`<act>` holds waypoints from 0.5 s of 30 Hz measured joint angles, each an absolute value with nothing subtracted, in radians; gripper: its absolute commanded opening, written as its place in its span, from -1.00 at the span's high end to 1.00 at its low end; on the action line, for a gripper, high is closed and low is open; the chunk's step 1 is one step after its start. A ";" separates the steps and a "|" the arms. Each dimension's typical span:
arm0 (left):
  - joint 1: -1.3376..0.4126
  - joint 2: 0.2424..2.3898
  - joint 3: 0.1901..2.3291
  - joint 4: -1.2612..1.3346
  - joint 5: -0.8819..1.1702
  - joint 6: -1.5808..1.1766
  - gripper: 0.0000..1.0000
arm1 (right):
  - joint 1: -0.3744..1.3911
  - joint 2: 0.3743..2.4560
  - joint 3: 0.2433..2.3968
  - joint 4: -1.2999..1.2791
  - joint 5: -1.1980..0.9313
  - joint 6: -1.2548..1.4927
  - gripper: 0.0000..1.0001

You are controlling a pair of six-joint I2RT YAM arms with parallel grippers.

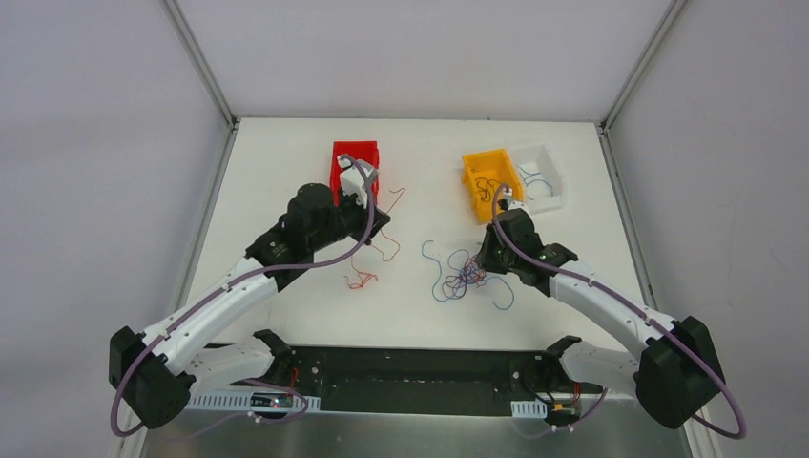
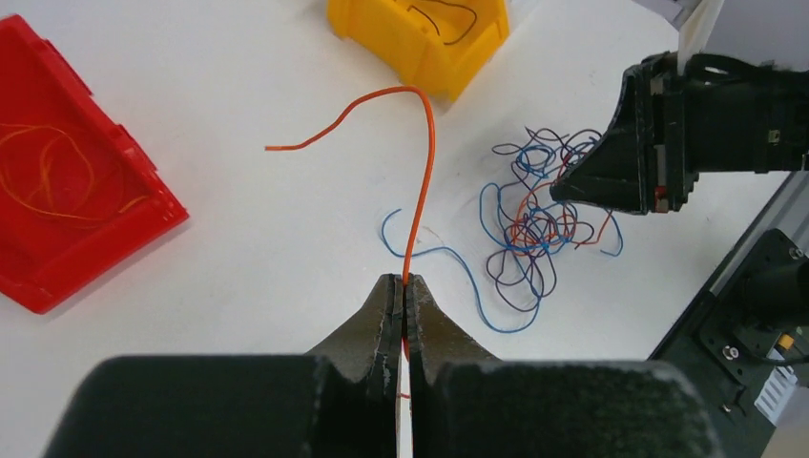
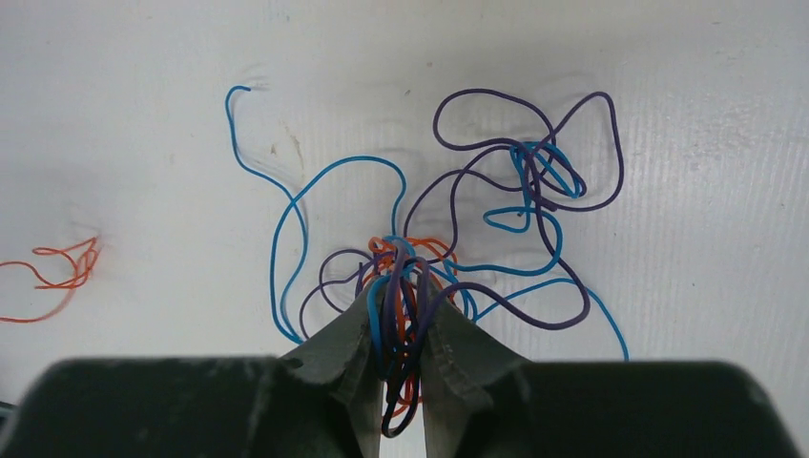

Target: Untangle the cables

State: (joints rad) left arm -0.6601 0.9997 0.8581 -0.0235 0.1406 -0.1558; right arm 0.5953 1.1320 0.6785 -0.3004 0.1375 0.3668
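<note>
The cables form a knot (image 1: 465,277) of blue, dark purple and orange wires at the table's middle, with blue strands trailing around it. My right gripper (image 1: 485,262) is shut on the knot's edge; the right wrist view shows several strands of the knot (image 3: 410,258) bunched between its jaws (image 3: 401,298). My left gripper (image 1: 380,218) is shut on a single orange wire (image 2: 421,172), which rises from the closed tips (image 2: 404,283) and curls left. The knot (image 2: 532,224) and the right gripper (image 2: 582,186) also show in the left wrist view.
A red bin (image 1: 355,153) with thin orange wires stands behind the left gripper. A yellow bin (image 1: 474,181) with dark wires and a clear bin (image 1: 551,181) with blue wires stand at back right. A loose orange wire (image 1: 363,279) lies on the table, left of the knot.
</note>
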 measured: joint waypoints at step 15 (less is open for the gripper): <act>-0.661 1.066 0.859 -0.075 0.009 -0.197 1.00 | 0.595 1.089 0.725 -0.332 0.164 0.377 -0.19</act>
State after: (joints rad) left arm -0.6605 1.0660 0.8593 -0.0746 0.0090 -0.1970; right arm 0.5949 1.0893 0.7246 -0.3325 0.1638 0.3775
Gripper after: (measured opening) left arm 0.011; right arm 0.420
